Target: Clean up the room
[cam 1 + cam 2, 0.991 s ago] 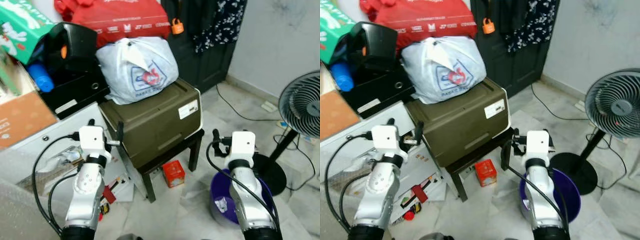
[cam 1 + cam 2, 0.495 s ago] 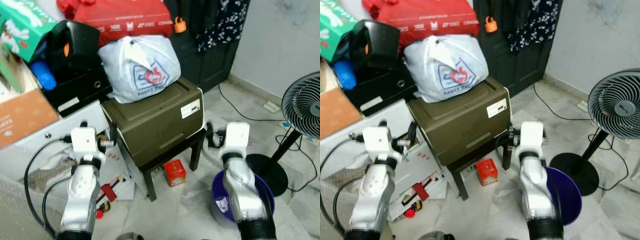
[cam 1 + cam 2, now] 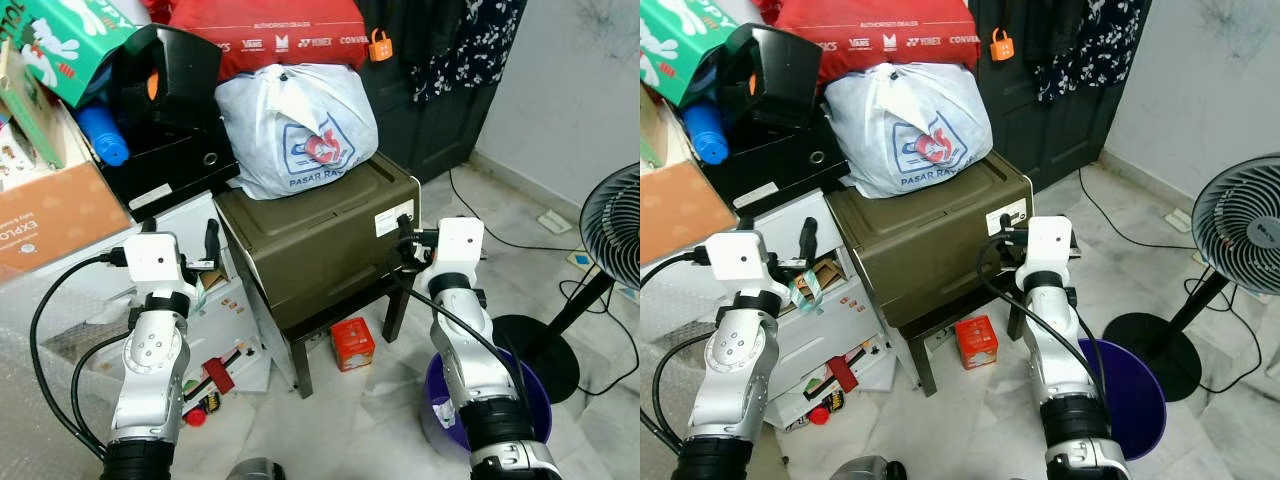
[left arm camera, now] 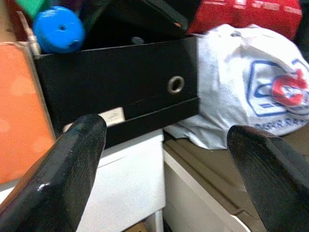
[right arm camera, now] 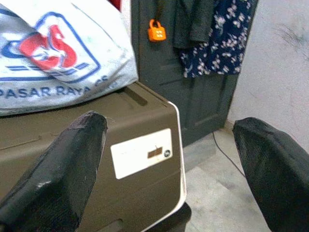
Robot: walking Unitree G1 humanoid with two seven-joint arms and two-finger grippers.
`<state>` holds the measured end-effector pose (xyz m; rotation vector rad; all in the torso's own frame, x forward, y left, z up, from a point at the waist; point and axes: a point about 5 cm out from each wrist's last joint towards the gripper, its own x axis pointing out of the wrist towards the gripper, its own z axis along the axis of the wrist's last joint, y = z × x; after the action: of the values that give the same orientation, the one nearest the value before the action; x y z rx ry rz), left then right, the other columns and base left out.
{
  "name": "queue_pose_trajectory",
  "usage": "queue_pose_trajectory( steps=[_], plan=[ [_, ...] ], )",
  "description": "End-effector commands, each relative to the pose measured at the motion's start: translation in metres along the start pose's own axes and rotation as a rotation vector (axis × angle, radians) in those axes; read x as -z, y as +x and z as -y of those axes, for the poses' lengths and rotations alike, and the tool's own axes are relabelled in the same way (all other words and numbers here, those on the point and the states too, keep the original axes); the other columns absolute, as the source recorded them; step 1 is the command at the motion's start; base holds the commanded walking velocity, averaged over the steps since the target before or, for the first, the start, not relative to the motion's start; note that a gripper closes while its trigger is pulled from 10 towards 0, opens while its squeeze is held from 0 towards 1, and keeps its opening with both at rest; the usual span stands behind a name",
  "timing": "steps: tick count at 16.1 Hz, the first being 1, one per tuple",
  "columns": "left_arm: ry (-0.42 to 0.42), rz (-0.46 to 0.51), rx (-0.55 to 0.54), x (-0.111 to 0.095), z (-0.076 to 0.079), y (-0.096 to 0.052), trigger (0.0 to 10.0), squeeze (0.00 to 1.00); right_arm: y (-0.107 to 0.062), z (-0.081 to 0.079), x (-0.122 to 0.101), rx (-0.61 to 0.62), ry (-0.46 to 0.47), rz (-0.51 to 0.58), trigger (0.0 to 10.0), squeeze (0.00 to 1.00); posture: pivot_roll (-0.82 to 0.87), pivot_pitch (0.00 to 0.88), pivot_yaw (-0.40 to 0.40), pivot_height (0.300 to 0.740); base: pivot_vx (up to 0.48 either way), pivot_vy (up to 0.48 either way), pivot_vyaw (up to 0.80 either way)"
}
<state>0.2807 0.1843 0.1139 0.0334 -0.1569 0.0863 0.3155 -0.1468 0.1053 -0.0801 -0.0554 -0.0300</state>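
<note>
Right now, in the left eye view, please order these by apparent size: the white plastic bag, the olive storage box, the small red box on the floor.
1. Olive storage box, largest.
2. White plastic bag.
3. Small red box, clearly smallest.

Silver jointed arms, white boxy wrist housings, looping black cables, black fingers.

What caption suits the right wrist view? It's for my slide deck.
Open right tool facing the olive storage box, which carries a white plastic bag.
</note>
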Motion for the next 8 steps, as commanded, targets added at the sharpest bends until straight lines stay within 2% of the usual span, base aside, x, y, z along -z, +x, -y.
queue_pose_trajectory(
  steps=[1,3,4,5,8],
  plan=[
    [0.004,0.017,-0.024,-0.005,-0.003,0.001,10.0,0.0,-0.001,-0.007,-0.005,-0.044,-0.008,0.023,10.0,0.0,0.02,0.0,0.04,0.74,0.0,0.0,0.0],
    [0.01,0.022,-0.02,-0.007,-0.001,-0.004,10.0,0.0,-0.004,-0.005,-0.007,-0.048,0.006,0.02,10.0,0.0,0.02,0.006,0.029,0.74,0.0,0.0,0.0],
    [0.016,0.01,-0.013,-0.004,0.0,-0.012,10.0,0.0,-0.008,-0.001,-0.006,-0.04,0.016,0.012,10.0,0.0,0.01,0.024,0.031,0.74,0.0,0.0,0.0],
    [0.017,-0.001,-0.013,-0.003,0.0,-0.016,10.0,0.0,-0.012,0.0,-0.004,-0.048,-0.007,0.012,10.0,0.0,0.02,0.027,0.032,0.74,0.0,0.0,0.0],
    [0.052,-0.075,0.002,0.014,-0.006,-0.037,10.0,0.0,-0.047,0.001,0.026,-0.076,-0.052,-0.078,10.0,0.0,-0.01,0.05,0.041,0.74,0.0,0.0,0.0]
  ],
)
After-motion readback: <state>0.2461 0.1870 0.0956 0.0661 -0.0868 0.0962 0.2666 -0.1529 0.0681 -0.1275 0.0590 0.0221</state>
